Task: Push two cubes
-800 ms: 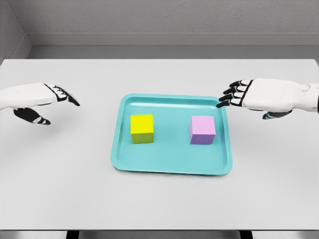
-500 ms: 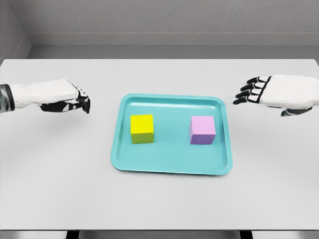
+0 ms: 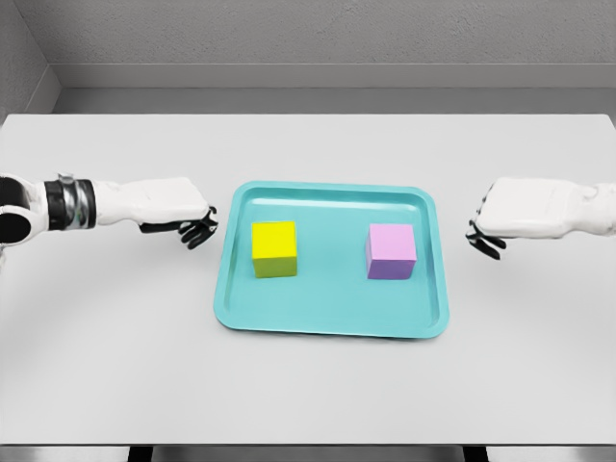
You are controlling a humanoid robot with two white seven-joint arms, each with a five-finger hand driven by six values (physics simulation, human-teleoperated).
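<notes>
Seen from the head camera: a teal tray (image 3: 332,325) lying flat in the middle of a white tabletop (image 3: 308,385). Inside the tray, a yellow cube (image 3: 274,248) on the left half and a pink cube (image 3: 391,250) on the right half, well apart, both upright and level with each other. Left hand (image 3: 183,217) reaching in from the left edge, just beside the tray's left rim, near the yellow cube but not touching it, dark fingers (image 3: 197,231) curled downward, gripping nothing. Right hand (image 3: 505,217) to the right of the tray, apart from its rim, fingers likewise bent under the palm, holding nothing, clear of the pink cube.
</notes>
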